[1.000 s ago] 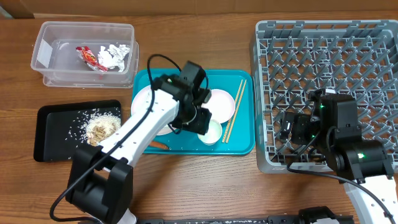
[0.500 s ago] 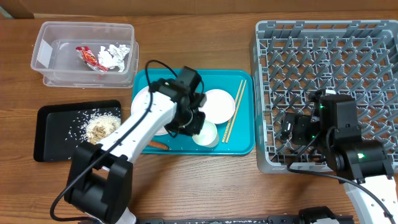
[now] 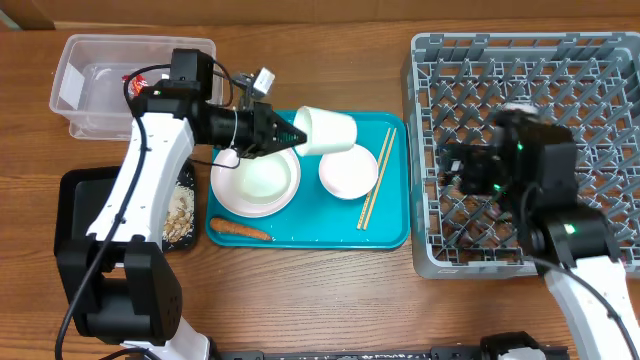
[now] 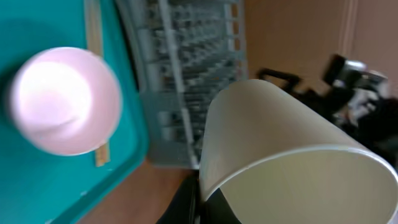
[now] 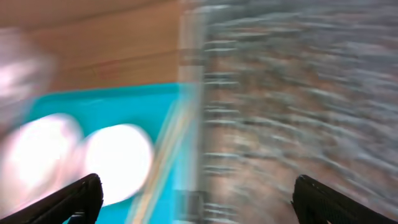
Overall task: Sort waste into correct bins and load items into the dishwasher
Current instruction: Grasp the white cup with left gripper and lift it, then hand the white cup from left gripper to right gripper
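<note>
Left gripper [image 3: 290,138]: clamped on the white cup [image 3: 326,131], which is tipped sideways above the teal tray's [image 3: 392,225] far edge.
Right gripper [image 3: 458,168]: jaws wide, right of the tray, over the grey dish rack [image 3: 600,70].
Chopsticks [image 3: 377,178]: tray's right side.
Carrot piece [image 3: 240,229]: tray's near-left corner.

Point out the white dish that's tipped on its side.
The cup in the left end effector; the wide plate and smaller plate lie flat.

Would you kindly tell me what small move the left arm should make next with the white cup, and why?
Probably carry the cup rightward toward the dish rack. The left tool is shut on its rim, holding it sideways above the teal tray, and the right tool hangs open over the rack's left side.
</note>
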`<state>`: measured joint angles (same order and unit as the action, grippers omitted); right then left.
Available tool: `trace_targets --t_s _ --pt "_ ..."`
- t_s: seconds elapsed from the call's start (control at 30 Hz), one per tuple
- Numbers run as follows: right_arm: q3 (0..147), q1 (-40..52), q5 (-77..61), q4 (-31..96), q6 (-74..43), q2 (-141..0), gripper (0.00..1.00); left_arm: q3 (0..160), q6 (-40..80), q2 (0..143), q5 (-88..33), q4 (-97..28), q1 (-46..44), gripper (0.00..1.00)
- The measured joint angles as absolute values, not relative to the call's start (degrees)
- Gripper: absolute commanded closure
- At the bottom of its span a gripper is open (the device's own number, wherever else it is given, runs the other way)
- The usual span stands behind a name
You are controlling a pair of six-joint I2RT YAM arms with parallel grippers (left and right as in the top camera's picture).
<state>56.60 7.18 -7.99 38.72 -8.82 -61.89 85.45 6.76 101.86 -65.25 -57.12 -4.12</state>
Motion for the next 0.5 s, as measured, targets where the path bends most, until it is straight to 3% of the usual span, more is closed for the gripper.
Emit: trace_targets --t_s 0.23,0.5 --pt "56.6 7.2 -46.3 24.5 -2.4 -69.7 0.0 85.4 6.4 101.9 -75.1 -57.1 -4.5 0.96" --pt "56.7 7.2 -71.7 13.5 -1.0 -76.0 0.0 85.4 6.2 101.9 -79.1 -57.0 -6.0 0.96"
